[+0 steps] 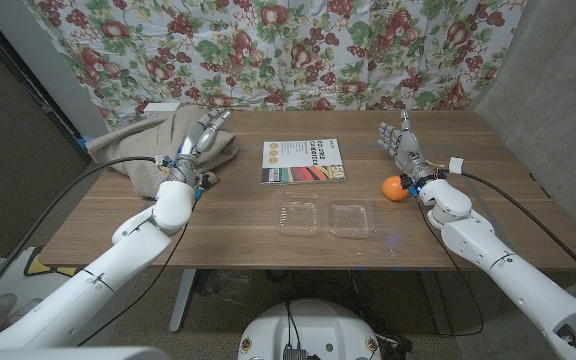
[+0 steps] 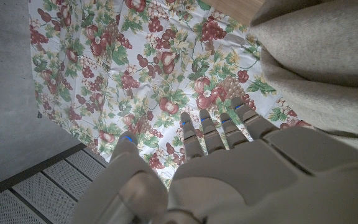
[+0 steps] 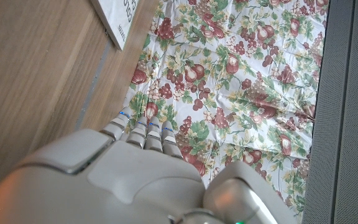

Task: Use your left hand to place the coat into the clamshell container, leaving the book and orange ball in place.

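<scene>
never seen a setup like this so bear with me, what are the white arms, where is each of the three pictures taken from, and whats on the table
The white arms belong to a robot standing at a wooden table. Each arm ends in a hand with fingers.

The wide picture comes from a camera on the robot's head, looking down. The other two come from cameras on its wrists, each looking along the palm of that hand toward a fruit-print curtain.

On the table lie a beige coat, a book, an orange ball and an open clear clamshell container.

The left hand is over the coat, fingers apart; whether it touches the cloth cannot be told. The right hand is open beside the ball. Neither holds anything.
</scene>
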Tool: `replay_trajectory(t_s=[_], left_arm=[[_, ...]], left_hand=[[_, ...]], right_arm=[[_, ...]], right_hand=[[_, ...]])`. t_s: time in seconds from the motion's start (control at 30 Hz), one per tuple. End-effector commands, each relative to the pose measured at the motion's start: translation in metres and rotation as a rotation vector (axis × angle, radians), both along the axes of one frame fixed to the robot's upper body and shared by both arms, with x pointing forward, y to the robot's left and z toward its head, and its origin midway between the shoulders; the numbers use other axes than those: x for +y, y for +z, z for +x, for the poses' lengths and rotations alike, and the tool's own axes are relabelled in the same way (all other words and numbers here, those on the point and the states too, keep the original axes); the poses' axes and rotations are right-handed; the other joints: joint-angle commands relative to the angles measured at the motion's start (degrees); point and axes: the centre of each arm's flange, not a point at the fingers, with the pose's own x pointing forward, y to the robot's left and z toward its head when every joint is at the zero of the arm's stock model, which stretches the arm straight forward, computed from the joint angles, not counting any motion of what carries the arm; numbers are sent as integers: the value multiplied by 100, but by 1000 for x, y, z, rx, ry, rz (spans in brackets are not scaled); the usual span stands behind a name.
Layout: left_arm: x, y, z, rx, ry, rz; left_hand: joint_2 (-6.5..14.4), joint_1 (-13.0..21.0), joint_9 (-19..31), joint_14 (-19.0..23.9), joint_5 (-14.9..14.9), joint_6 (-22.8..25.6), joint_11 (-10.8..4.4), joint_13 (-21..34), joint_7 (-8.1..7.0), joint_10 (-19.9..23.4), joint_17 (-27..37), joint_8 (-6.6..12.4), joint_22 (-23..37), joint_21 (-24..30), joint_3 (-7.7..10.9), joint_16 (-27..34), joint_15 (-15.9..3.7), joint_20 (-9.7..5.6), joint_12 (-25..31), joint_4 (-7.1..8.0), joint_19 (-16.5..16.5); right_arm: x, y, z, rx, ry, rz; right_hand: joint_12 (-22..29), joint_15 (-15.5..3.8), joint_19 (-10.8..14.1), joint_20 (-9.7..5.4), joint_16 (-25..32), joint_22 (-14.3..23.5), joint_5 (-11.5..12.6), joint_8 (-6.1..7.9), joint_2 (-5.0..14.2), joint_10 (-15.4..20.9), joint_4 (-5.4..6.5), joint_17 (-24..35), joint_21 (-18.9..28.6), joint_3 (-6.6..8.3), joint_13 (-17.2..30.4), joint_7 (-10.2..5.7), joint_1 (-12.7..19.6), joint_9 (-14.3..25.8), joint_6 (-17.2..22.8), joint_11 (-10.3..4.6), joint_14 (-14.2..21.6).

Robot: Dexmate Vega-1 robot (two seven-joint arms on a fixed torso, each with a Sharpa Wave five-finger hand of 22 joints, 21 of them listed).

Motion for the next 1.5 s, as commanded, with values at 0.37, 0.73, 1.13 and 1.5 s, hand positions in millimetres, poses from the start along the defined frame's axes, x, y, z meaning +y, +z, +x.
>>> replay_trajectory(t_s=[0.37, 0.73, 1.13, 1.5], left_arm=[[-5, 14, 2, -31, 33, 83], [-4, 17, -7, -16, 65, 101], [9, 18, -12, 7, 130, 130], [14, 24, -10, 1, 192, 166]], left_hand=[[10, 118, 15, -78, 3, 78, -5, 34, 11, 44, 24, -12, 13, 37, 29, 20, -165, -47, -18, -96, 30], [10, 149, 16, -92, -1, 84, 7, 34, 7, 57, 27, -21, 14, 34, 46, 22, -166, -45, -20, -129, 26], [21, 177, 17, -105, -7, 162, -12, 35, 4, 119, 29, -3, 16, 43, 67, 25, -187, -67, -4, -159, 53], [35, 194, 17, -111, -10, 182, -11, 35, 8, 128, 30, -3, 17, 42, 83, 27, -202, -73, -7, -173, 53]], right_arm=[[1, 8, -11, -21, -8, 1], [-4, 14, -9, -27, -17, 8], [9, 20, -3, -37, -8, 10], [13, 21, 1, -42, -1, 8]], right_hand=[[39, -59, 15, -51, 24, 16, 11, 29, 53, 5, 0, 20, 40, 23, 21, 24, 70, 17, 58, 10, 18], [46, -86, -60, -98, 9, 16, 12, 31, 53, 17, -7, 19, 16, 34, 21, 32, 79, 17, 61, 20, -31], [49, -75, -68, -99, 12, 16, 12, 30, 54, 19, -13, 19, 21, 43, 21, 32, 86, 17, 61, 23, -36], [45, -78, -65, -89, 14, 16, 12, 30, 54, 7, -17, 19, 27, 49, 21, 39, 90, 16, 61, 33, -41]])
